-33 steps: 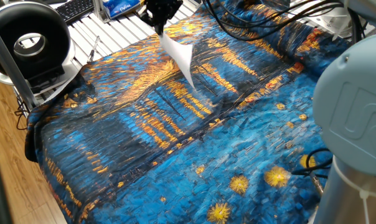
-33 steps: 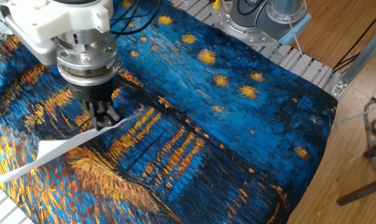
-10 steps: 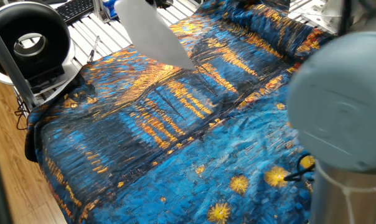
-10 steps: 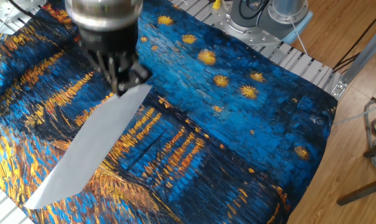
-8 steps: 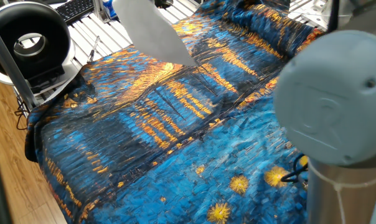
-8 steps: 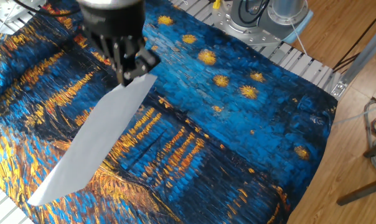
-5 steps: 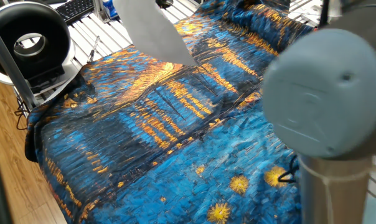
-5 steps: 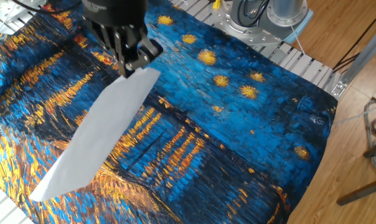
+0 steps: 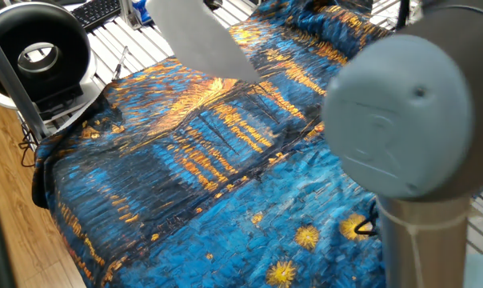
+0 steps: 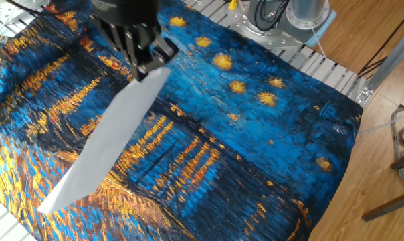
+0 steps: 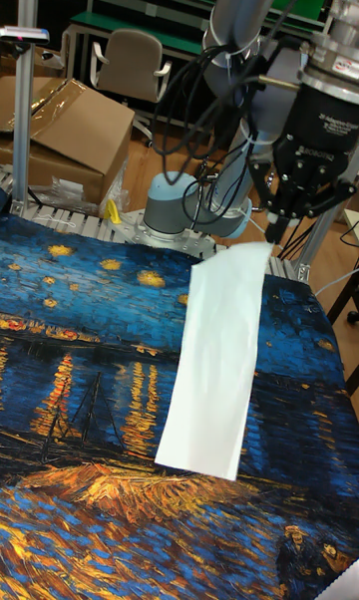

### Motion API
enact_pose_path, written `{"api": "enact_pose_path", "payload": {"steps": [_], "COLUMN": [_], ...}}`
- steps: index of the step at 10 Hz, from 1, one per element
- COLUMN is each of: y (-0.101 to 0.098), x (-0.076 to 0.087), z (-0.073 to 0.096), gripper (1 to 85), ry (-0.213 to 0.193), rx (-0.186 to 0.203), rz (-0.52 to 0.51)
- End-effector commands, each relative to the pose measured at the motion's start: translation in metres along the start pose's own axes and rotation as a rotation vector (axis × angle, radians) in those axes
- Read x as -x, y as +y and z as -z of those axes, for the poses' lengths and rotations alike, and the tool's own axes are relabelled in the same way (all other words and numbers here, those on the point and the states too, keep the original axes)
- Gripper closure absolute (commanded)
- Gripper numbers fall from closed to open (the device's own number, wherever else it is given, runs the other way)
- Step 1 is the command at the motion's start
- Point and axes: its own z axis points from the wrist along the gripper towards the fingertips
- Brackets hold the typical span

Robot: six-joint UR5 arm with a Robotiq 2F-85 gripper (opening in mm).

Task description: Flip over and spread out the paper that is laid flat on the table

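Observation:
The paper (image 10: pixel 112 137) is a plain white sheet that hangs in the air, held by its top edge. It slants down to a free lower corner just above the table (image 10: pixel 255 134), whose blue cloth has orange streaks. My gripper (image 10: pixel 146 67) is shut on the sheet's upper corner. In the tall fixed view the gripper (image 11: pixel 273 227) pinches the top right of the paper (image 11: pixel 219 361), which droops over the table (image 11: pixel 80 361). In one fixed view the paper (image 9: pixel 197 36) shows at the top edge, with the gripper cut off above it.
A large grey arm joint (image 9: pixel 409 104) fills the right foreground. A black ring-shaped device (image 9: pixel 37 52), a keyboard (image 9: pixel 97 12) and a white slatted surface (image 9: pixel 137 44) lie beyond the cloth. The arm's base (image 11: pixel 175 206), a cardboard box (image 11: pixel 60 132) and a chair (image 11: pixel 130 62) stand behind.
The gripper has carried the paper up and sideways off the cloth, and the sheet now hangs longer and fuller. The grey arm joint has swung left across the foreground.

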Motion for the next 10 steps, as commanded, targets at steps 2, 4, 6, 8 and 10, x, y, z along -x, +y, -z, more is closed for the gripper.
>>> {"api": "enact_pose_path", "payload": {"steps": [2, 4, 6, 8, 10], "y": [0.055, 0.076, 0.095, 0.116, 0.134], "x": [-0.014, -0.014, -0.013, -0.017, -0.017], "z": [-0.009, -0.014, -0.024, -0.021, -0.018], "gripper": [84.7, 84.7, 84.7, 84.7, 84.7], "ry": [0.022, 0.013, -0.002, 0.017, 0.027], "rx": [0.138, 0.185, 0.207, 0.271, 0.336], "rz": [-0.062, -0.081, -0.112, -0.148, -0.18]}}
